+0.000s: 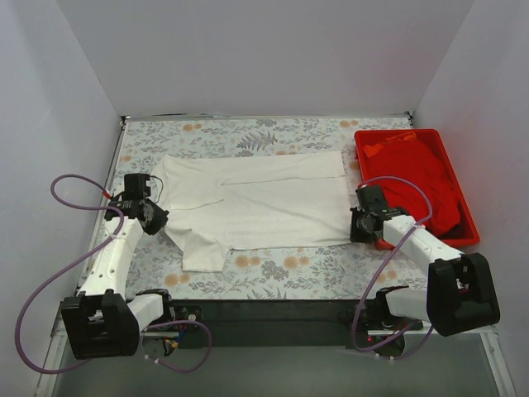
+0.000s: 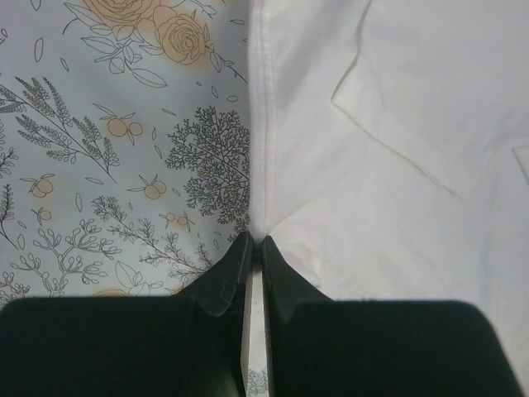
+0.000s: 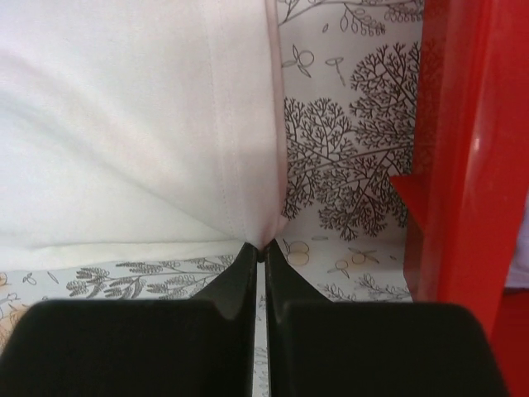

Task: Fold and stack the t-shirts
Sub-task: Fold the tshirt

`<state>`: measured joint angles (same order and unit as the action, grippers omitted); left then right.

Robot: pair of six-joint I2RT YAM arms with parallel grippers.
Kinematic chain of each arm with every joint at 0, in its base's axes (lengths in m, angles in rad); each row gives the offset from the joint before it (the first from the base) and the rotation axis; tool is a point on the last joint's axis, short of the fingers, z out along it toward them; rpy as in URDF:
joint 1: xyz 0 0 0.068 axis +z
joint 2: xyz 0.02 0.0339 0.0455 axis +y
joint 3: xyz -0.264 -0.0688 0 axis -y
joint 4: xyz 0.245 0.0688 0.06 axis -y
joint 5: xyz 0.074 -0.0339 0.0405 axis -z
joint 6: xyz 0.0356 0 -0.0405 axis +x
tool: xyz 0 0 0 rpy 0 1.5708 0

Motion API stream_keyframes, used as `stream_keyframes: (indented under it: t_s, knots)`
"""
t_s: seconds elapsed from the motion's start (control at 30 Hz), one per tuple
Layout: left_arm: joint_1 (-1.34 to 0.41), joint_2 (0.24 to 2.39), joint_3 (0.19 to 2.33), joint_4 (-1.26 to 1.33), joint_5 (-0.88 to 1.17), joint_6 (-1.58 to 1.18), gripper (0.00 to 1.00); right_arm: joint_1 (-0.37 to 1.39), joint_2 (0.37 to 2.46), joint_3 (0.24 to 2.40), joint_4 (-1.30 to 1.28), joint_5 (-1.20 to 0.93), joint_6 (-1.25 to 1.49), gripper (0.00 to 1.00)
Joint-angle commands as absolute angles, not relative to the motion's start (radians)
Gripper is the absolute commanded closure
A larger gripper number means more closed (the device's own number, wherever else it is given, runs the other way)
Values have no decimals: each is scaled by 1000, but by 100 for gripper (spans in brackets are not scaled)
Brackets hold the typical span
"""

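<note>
Left claw (image 2: 254,248) and right claw (image 3: 263,250) each pinch an edge of the white t-shirt (image 1: 264,203) at their tips. The fold looks ready to start; next, the right claw must tug its corner straight and let go.

My left arm (image 1: 116,252) rises from its base at the near left and reaches away from me, leaning slightly right. The wrist is bent so that the left gripper (image 1: 157,219) points right. Its two black fingers (image 2: 223,281) are pressed almost together, with only a thin slit between them, pinching the left edge of the white shirt (image 1: 264,203) at their tips. My right arm (image 1: 417,240) stretches low from the near right base towards the far left. The right gripper (image 1: 355,230) points left, fingers (image 3: 235,281) likewise clamped on the shirt's near right corner.
</note>
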<state>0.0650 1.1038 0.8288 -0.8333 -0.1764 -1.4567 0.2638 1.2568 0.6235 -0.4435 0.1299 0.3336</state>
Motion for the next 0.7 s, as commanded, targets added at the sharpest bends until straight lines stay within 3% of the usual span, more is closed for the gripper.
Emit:
stream_keyframes:
  t_s: [0.0, 0.3, 0.47, 0.67]
  knots:
    - [67, 1066, 874, -868, -195, -1447, 100, 261, 1207, 632, -554, 135, 311, 97]
    - [67, 1031, 899, -919, -198, -1442, 100, 258, 1181, 686, -607, 106, 285, 98]
    - [67, 1026, 896, -925, -203, -1437, 100, 256, 1238, 689, -603, 92, 281, 77]
    - [69, 1016, 894, -922, -195, -1430, 100, 245, 1224, 640, -598, 117, 291, 72]
